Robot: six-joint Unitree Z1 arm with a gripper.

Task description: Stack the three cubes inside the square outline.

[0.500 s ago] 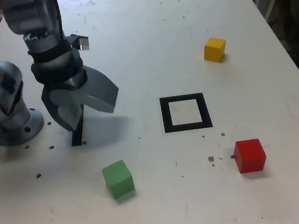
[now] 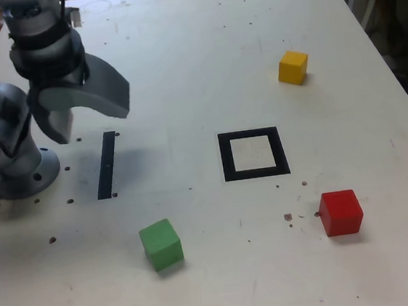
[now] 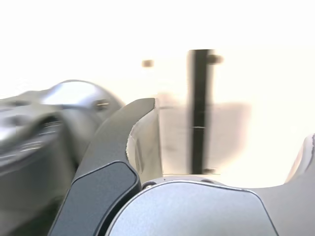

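Observation:
My gripper (image 2: 88, 123) hangs open and empty above the table at the exterior view's left, near the arm's base. The green cube (image 2: 161, 244) lies in front of it, nearer the table's front edge. The square outline (image 2: 254, 153) sits mid-table with nothing inside. The red cube (image 2: 340, 212) rests to the front right of the outline and the yellow cube (image 2: 293, 67) to its back right. In the wrist view my gripper (image 3: 226, 142) shows wide-spread jaws with only bare table between them; no cube appears there.
A narrow black strip (image 2: 107, 165) lies on the table just below my gripper, also seen as the black strip (image 3: 201, 108) in the wrist view. The arm's grey base (image 2: 11, 155) stands at the exterior view's left edge. Small dark specks dot the tabletop.
My gripper has risen and drawn back toward the exterior view's upper left, uncovering the black strip. The cubes and outline have not moved.

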